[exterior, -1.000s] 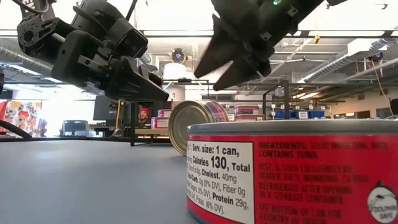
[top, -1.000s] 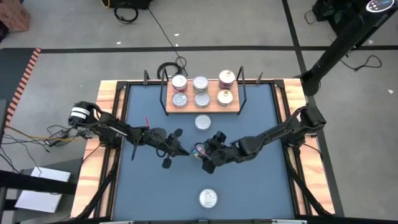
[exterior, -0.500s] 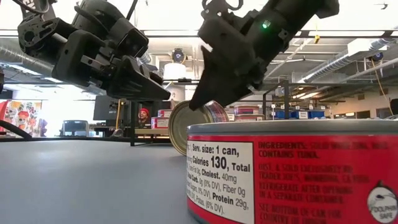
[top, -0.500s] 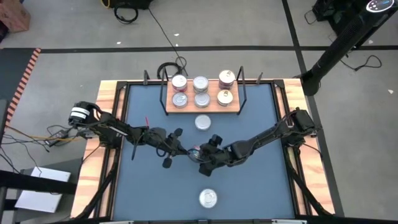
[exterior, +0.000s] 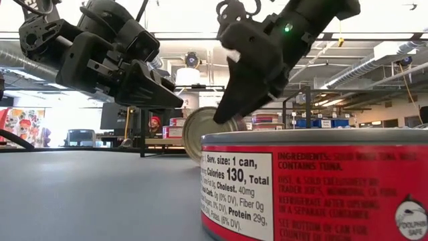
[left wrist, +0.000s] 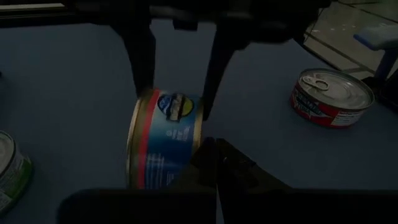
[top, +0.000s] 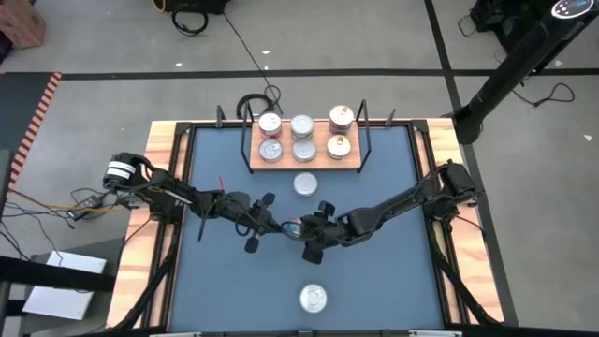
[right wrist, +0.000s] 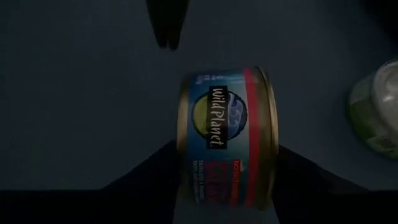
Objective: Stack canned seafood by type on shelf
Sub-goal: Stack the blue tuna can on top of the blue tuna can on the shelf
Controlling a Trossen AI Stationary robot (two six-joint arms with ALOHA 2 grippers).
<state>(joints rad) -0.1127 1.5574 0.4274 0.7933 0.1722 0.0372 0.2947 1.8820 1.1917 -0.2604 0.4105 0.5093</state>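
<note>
Centrally, a blue-topped table [top: 215, 281] with a wooden rim is seen from above, and a light wooden rectangular shelf [top: 351, 165] with thin black wire uprights is set at its far edge. Six short round tins are lined up on that shelf in two rows. Both dark arms are reached toward the table's middle. A blue-and-red labelled tin [right wrist: 224, 140] is stood on its edge there, and the right gripper [top: 305, 240] is lowered over it, its dark fingers [right wrist: 298, 180] spread to either side of the can. The left gripper [top: 269, 225] is held just beside the same tin with its fingers parted. Nearer the shelf a silver-lidded tin [top: 305, 184] is left lying flat, and a red-labelled tin [top: 314, 299] is placed near the front edge.
</note>
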